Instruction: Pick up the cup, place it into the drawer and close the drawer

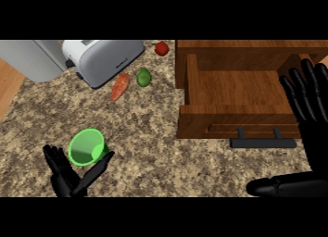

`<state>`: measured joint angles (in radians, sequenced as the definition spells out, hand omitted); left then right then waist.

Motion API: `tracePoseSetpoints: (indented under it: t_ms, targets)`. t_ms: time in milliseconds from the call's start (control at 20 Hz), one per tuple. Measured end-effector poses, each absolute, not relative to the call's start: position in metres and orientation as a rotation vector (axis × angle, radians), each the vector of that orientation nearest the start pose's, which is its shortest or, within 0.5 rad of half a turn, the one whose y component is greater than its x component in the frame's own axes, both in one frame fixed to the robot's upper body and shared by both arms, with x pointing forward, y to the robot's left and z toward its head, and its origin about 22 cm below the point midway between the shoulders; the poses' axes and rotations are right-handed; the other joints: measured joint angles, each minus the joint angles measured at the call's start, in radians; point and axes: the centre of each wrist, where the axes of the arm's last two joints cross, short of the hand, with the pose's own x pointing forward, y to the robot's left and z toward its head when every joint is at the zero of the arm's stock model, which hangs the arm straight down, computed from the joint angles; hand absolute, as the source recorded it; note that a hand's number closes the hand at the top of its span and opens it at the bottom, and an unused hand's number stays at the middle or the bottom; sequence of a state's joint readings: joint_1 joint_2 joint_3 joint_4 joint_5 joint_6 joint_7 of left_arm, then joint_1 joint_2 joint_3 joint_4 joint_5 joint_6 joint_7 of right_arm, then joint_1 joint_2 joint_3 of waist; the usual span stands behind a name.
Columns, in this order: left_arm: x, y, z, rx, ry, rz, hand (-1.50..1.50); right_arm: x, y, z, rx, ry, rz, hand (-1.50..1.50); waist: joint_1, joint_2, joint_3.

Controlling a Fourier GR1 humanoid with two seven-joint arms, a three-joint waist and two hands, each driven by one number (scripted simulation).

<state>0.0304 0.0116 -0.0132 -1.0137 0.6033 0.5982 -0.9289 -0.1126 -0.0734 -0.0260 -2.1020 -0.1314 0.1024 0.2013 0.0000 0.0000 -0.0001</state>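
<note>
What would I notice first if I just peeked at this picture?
The bright green cup pops out first, low on the left of the speckled counter, with the black left hand open right beside it. Next comes the big wooden drawer, pulled open at the upper right, with the right hand resting open at its right edge.

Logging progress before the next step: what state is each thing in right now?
drawer: pulled open, nothing inside
cup: on the counter, outside the drawer
left hand: open, flanking the cup
right hand: open, resting at the view's right
</note>
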Motion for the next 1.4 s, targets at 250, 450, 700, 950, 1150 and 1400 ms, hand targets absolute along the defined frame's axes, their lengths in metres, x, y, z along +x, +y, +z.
tracePoseSetpoints:
  t_ms: [250, 450, 700, 950, 1150, 1400]
  targets:
    - [0.203, 0.238, -0.144, 0.622, -1.639, 0.691, -1.50, 0.219, -0.232, 0.145, 0.164, -2.002, 0.130, -1.50, -0.001, 0.000, 0.000]
    - [0.209, 0.238, -0.143, 0.594, -1.649, 0.717, -1.50, 0.223, -0.229, 0.148, 0.157, -2.000, 0.141, -1.50, -0.001, 0.000, 0.000]
    - [0.213, 0.237, -0.145, 0.549, -1.672, 0.744, -1.50, 0.220, -0.235, 0.141, 0.162, -1.999, 0.138, -1.50, -0.001, 0.000, 0.000]
    - [0.215, 0.238, -0.153, 0.450, -1.699, 0.759, -1.50, 0.213, -0.234, 0.146, 0.160, -1.998, 0.144, -1.50, -0.003, 0.000, 0.000]
    - [0.221, 0.232, -0.152, 0.377, -1.730, 0.773, 1.50, 0.219, -0.234, 0.146, 0.163, -1.998, 0.143, -1.50, -0.002, 0.000, 0.000]
    - [0.228, 0.240, -0.151, 0.338, -1.784, 0.756, 1.50, 0.224, -0.241, 0.144, 0.158, -1.998, 0.140, -1.50, -0.002, 0.001, 0.000]
